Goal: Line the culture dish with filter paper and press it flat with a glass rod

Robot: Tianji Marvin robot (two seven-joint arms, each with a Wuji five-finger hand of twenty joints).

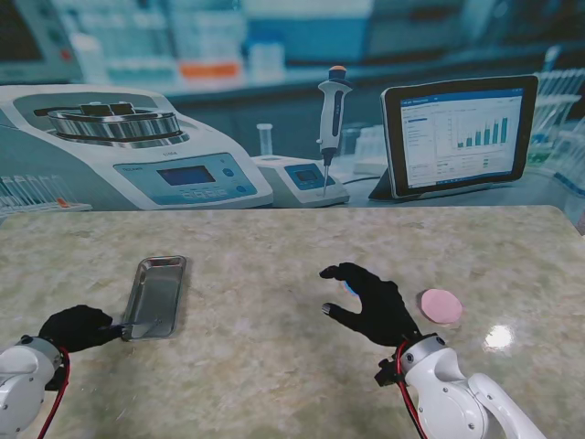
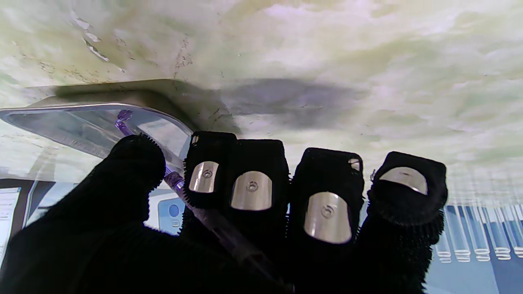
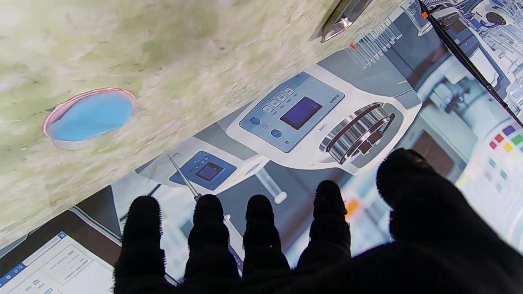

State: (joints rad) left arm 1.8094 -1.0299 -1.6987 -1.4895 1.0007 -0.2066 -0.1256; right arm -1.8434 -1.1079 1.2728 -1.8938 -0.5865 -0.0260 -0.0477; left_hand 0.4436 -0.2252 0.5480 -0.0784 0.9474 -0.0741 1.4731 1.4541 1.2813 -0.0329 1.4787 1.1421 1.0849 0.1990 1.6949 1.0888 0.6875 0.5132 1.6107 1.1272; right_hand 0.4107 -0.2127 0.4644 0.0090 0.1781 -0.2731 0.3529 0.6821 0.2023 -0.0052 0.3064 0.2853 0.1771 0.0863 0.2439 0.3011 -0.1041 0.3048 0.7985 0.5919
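Note:
My left hand (image 1: pixel 78 327) lies near the table's front left, fingers curled shut on a thin purple-tinted glass rod (image 2: pixel 171 177). The rod's tip reaches over the near end of a metal tray (image 1: pixel 157 293), also seen in the left wrist view (image 2: pixel 81 122). My right hand (image 1: pixel 370 304) hovers open with fingers spread and holds nothing. A round dish lined in blue (image 3: pixel 90 116) lies on the table under it. In the stand view only a blue sliver (image 1: pixel 350 288) of the dish shows between the fingers.
A flat pink disc (image 1: pixel 441 305) lies on the marble table (image 1: pixel 274 247) just right of my right hand. The tray's far end (image 3: pixel 343 16) shows in the right wrist view. A printed lab backdrop (image 1: pixel 292 110) stands along the table's far edge.

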